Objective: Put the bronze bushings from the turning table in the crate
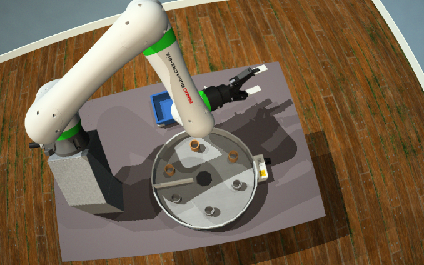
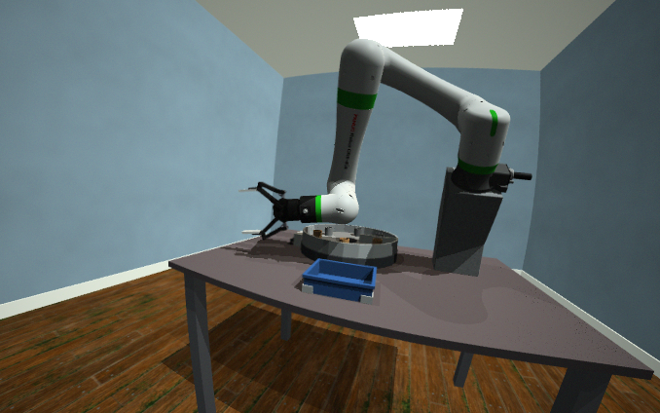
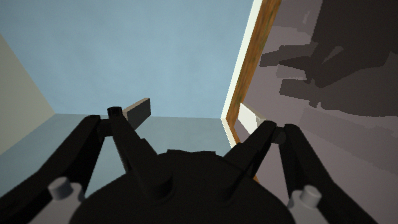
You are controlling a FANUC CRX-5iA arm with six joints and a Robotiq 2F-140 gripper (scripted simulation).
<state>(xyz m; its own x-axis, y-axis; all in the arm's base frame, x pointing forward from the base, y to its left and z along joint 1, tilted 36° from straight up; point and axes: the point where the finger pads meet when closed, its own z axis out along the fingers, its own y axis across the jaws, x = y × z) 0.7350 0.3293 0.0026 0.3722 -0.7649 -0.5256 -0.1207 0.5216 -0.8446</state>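
Fully open gripper (image 1: 256,79) holds nothing, touches nothing.

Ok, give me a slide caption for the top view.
Open hand idles beyond the turning table; three bronze, three steel bushings wait, crate nearby.
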